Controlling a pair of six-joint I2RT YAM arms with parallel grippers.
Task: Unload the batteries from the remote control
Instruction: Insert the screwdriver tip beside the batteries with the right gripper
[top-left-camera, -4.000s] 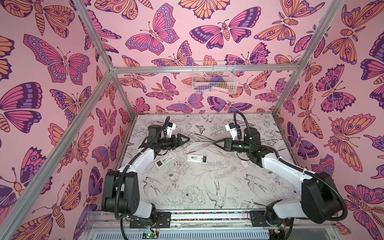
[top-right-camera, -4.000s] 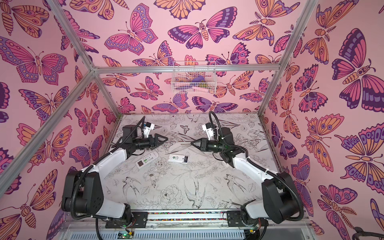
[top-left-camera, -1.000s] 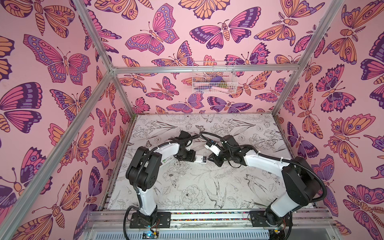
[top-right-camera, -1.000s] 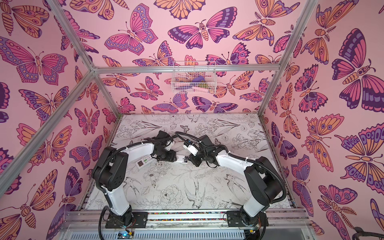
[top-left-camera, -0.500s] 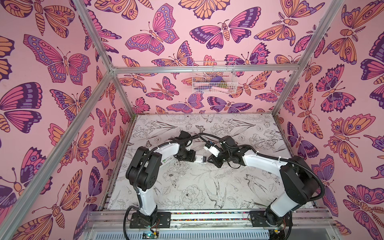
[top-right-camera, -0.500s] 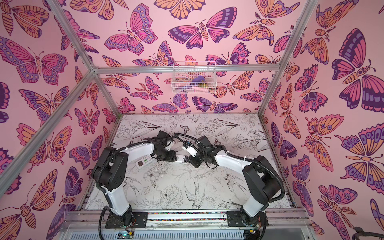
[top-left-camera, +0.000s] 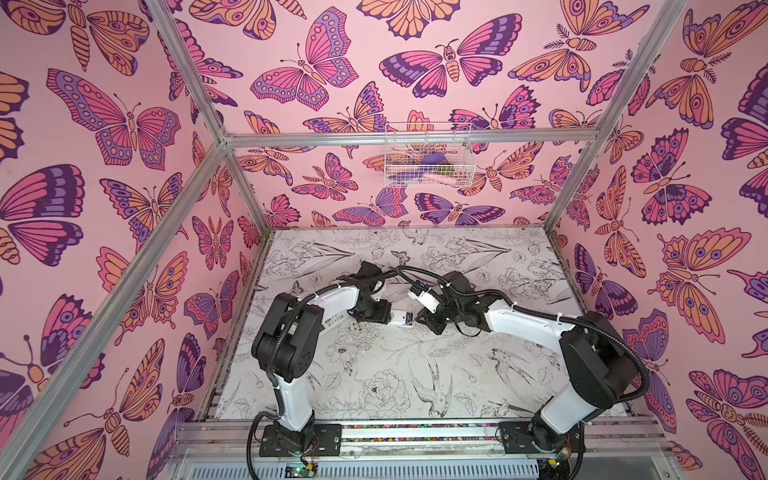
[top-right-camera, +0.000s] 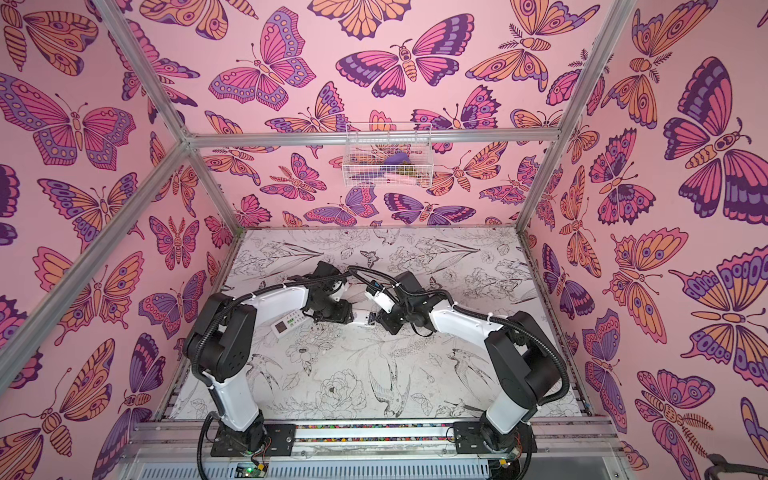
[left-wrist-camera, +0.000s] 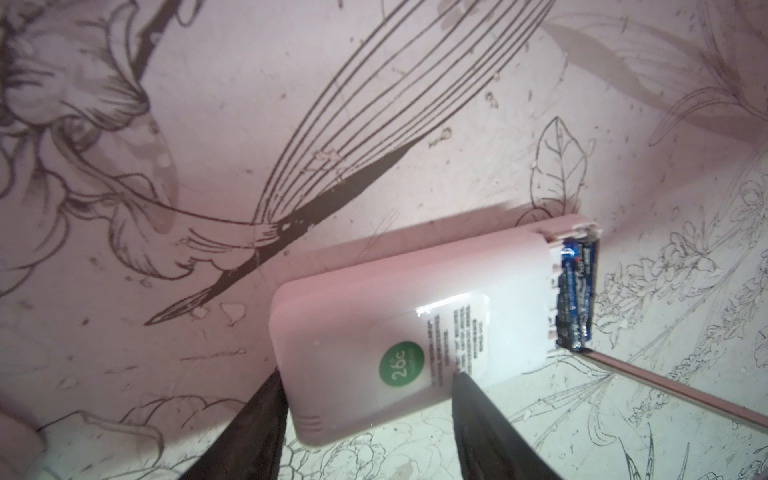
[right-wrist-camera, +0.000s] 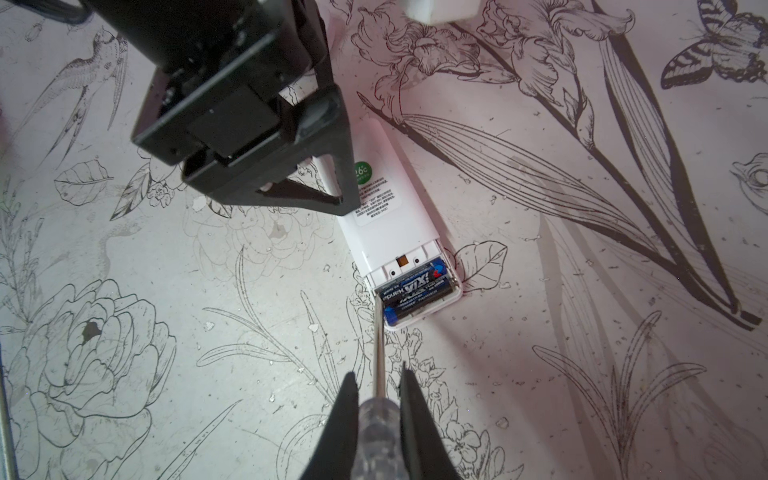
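- Both top views: desk (top-left-camera: 415, 374) flat, printed with black-line flowers and birds, walled on three sides by pink butterfly panels (top-left-camera: 124, 124) behind an aluminium frame (top-left-camera: 407, 137); wire basket (top-left-camera: 399, 170) hung on the back panel, well above the desk.
- White remote control (right-wrist-camera: 390, 216) face down at mid-desk, between the two arms, well apart from every desk edge.
- Batteries (right-wrist-camera: 415, 295): two dark cylinders side by side in the uncovered compartment, at the remote control's end nearer the right arm.
- Left gripper (left-wrist-camera: 365, 376): jaws open over the remote control, at the end away from the compartment.
- Right gripper (right-wrist-camera: 377, 372): jaws clenched on a clear-handled screwdriver (right-wrist-camera: 376, 432); tip at the compartment corner, at one end of the batteries.
- Second remote (top-right-camera: 289, 323) face up, just beside the left forearm.
- Open desk surface toward the front, the back and the right side.
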